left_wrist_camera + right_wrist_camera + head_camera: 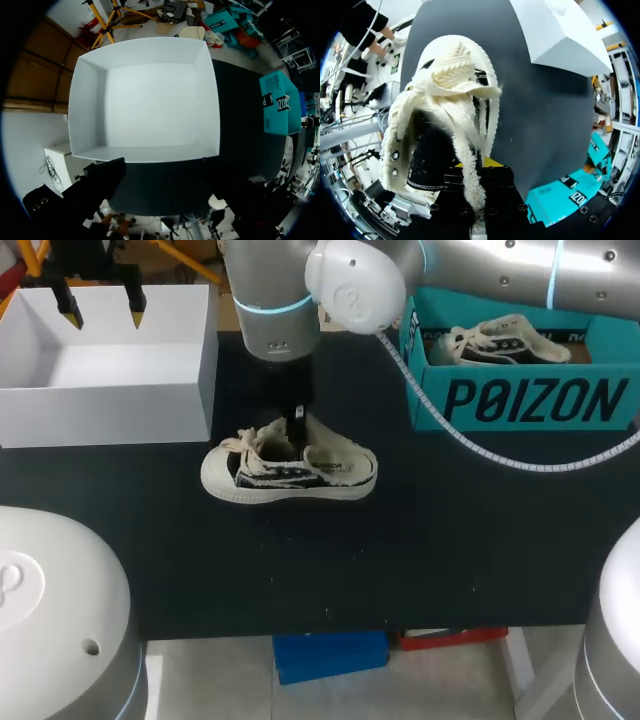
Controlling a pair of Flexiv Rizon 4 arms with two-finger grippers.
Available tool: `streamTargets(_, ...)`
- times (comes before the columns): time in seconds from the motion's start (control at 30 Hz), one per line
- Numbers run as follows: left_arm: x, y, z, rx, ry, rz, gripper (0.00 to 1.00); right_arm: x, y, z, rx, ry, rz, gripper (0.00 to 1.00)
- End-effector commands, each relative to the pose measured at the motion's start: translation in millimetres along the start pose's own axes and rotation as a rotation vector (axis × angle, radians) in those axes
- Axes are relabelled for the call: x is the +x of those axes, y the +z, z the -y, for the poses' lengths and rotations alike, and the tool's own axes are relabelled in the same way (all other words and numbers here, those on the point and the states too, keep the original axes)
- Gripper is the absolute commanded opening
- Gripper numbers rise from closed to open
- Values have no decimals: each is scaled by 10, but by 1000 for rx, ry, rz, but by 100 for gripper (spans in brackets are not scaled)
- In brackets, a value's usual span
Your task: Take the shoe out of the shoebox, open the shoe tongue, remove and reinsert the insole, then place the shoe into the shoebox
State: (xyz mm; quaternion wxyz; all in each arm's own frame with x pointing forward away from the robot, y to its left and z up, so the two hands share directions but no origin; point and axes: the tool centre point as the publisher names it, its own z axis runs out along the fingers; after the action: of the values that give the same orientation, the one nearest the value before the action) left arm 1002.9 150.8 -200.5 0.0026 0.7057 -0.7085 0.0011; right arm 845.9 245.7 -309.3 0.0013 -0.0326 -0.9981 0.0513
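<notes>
right gripper (pixel 298 420) clamps shoe (pixel 300 475) collar; left gripper (pixel 102 312) wide open, empty, above white box (pixel 110 410) left of shoe; teal shoebox (pixel 520 400), black print, right of shoe.

Cream and black on black.
Low canvas sneaker (pixel 290 472): cream laces and frayed edging, black side panels; black table top (pixel 400 560) beneath; white cardboard box (pixel 105 390) past sneaker's toe, teal shoebox (pixel 520 400) with black lettering past its heel.
</notes>
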Motion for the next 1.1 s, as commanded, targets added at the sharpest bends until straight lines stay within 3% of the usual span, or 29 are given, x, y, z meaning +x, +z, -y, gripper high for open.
streamTargets(0.03, 6, -4, -7, -1, -3, 3, 100, 42, 118, -45, 24, 33, 25, 0)
streamTargets(0.57, 6, -4, -7, -1, -3, 3, 100, -31, 711, 175, -1, -8, -26, 0)
streamTargets(0.9, 6, -4, -7, -1, -3, 3, 100, -85, 789, 252, 12, -32, -72, 0)
streamTargets(0.93, 6, -4, -7, -1, -3, 3, 100, -86, 793, 252, 12, -34, -75, 15)
streamTargets(0.97, 6, -4, -7, -1, -3, 3, 100, -87, 798, 248, 10, -40, -78, 44)
streamTargets(1.0, 6, -4, -7, -1, -3, 3, 100, -86, 799, 236, 11, -49, -80, 97)
streamTargets(1.1, 6, -4, -7, -1, -3, 3, 100, -72, 788, 217, 12, -51, -82, 100)
